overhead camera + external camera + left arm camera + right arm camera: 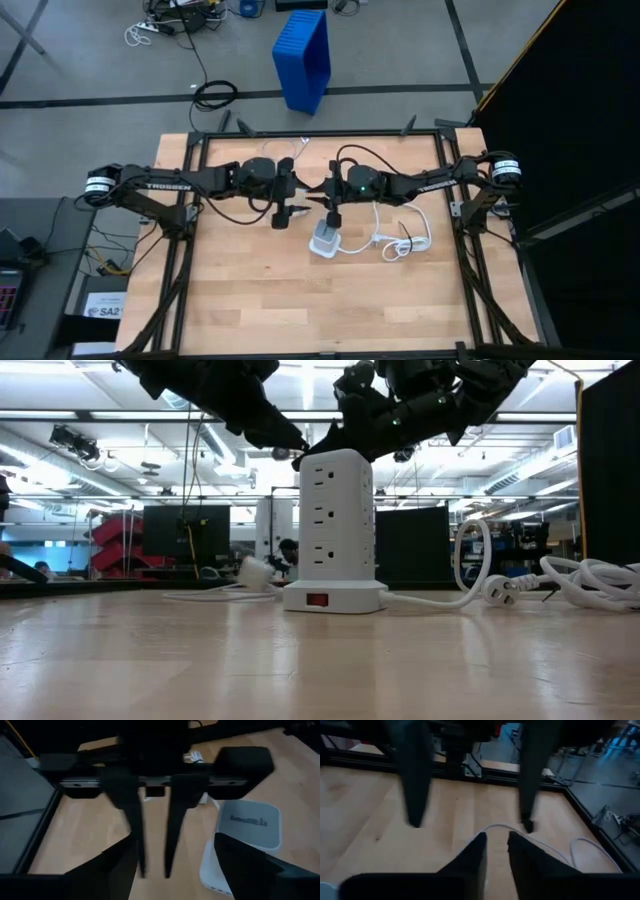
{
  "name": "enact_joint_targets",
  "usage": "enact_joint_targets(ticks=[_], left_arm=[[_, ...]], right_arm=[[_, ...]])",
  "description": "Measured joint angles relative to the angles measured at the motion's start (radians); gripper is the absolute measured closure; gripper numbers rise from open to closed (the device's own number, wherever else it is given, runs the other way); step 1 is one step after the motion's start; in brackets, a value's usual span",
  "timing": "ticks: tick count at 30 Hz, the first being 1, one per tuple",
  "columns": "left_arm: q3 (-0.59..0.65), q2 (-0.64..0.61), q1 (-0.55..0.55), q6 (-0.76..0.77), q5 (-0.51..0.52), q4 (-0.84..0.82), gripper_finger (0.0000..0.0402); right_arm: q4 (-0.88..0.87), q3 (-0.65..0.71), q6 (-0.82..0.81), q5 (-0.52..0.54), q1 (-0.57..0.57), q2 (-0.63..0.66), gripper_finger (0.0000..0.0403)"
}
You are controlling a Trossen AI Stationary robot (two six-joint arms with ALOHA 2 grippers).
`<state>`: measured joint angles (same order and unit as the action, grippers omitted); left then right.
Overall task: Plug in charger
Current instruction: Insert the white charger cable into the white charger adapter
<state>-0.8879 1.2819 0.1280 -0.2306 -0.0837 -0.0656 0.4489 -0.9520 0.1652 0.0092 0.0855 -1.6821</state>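
L claw [283, 214] hangs over mid-desk just left of the white socket tower [325, 240], fingers wide apart, nothing between them. Own wrist view agrees: L claw [175, 851] gaping, tower top [252, 822] just beside it.

R claw [333, 212] is right above the tower, fingers together; wrist cam shows R claw [495, 840] pinched on nothing I can see, only bare desk [365, 805] and a loop of white cord below.

Charger [255, 572]: best guess is the small pale lump lying on the desk [320, 660] in the low view, left of the tower [335, 525] and further back, thin cord trailing from it. Not plugged in and not touching the tower. In the top view I can't pick it out, prob hidden under the L arm. Long axis looks roughly flat along the desk, can't call it closer than that.

Key relation: charger sits on the L arm's side, behind and left of the tower, so L is the nearer arm and is already open for a pick. Tower sockets face sideways, so the prongs must go in horizontal, IMO after a regrasp or turn.

Tower's own thick cord and plug [500, 590] lie off to the R, well apart; not the target.
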Motion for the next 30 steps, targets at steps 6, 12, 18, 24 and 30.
enact_joint_targets(ticks=[6, 12, 18, 24, 30], left_arm=[[0.0, -0.023, 0.0, 0.0, 0.003, -0.088, 0.0172], [0.002, -0.052, 0.023, -0.001, 0.076, -0.274, 0.0179], [0.105, -0.082, 0.126, 0.096, 0.111, -0.276, 0.0179], [0.192, -0.023, 0.204, 0.267, 0.09, -0.237, 0.0179], [0.193, 0.064, 0.21, 0.34, 0.082, -0.178, 0.0178]], right_arm=[[-0.013, 0.0, -0.005, -0.001, 0.006, 0.006, 0.0377], [-0.083, 0.0, 0.002, 0.003, 0.023, 0.096, 0.0349], [-0.147, 0.0, -0.008, 0.011, 0.033, 0.182, 0.0339], [-0.189, 0.0, -0.01, 0.015, 0.04, 0.18, 0.0331], [-0.199, 0.0, -0.021, 0.018, 0.049, 0.18, 0.031]])
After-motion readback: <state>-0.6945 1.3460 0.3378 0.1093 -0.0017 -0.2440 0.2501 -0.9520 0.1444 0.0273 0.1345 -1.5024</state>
